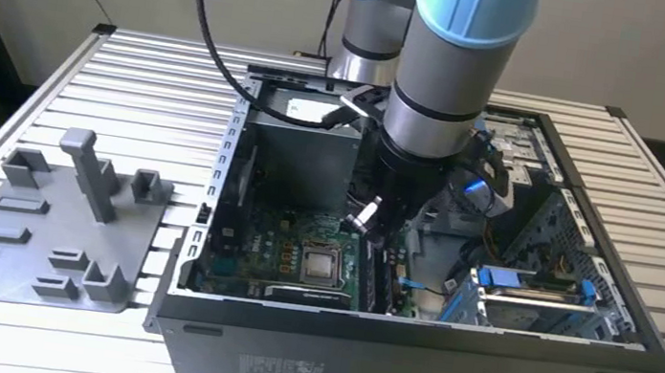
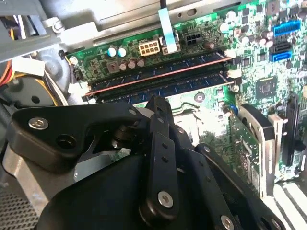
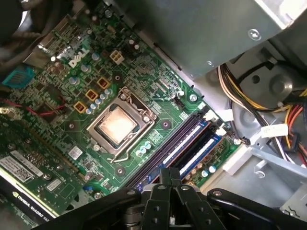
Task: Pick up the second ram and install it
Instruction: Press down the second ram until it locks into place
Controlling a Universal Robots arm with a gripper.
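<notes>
My gripper (image 2: 157, 101) is down inside the open computer case (image 1: 414, 352), close to the motherboard (image 3: 72, 86). Its black fingers are shut together, and the tips rest over the memory slots beside the processor socket (image 3: 117, 125). The second ram (image 2: 192, 82) is a long, dark blue stick lying along the slot right under the tips. In the first wrist view it shows as the ram (image 3: 184, 140) running away from the gripper (image 3: 170, 173). Another blue stick (image 2: 168, 64) sits in the parallel slot beside it. I cannot tell whether the tips touch the stick. In the exterior view the gripper (image 1: 366, 222) hangs over the board's right side.
A grey fixture plate (image 1: 57, 227) with an upright post (image 1: 91, 169) lies on the slatted table at the exterior view's left. Inside the case are the metal power supply (image 1: 298, 153), yellow and orange cables (image 3: 283, 115), a graphics card (image 3: 29, 177) and a blue-tabbed drive cage (image 1: 526, 284).
</notes>
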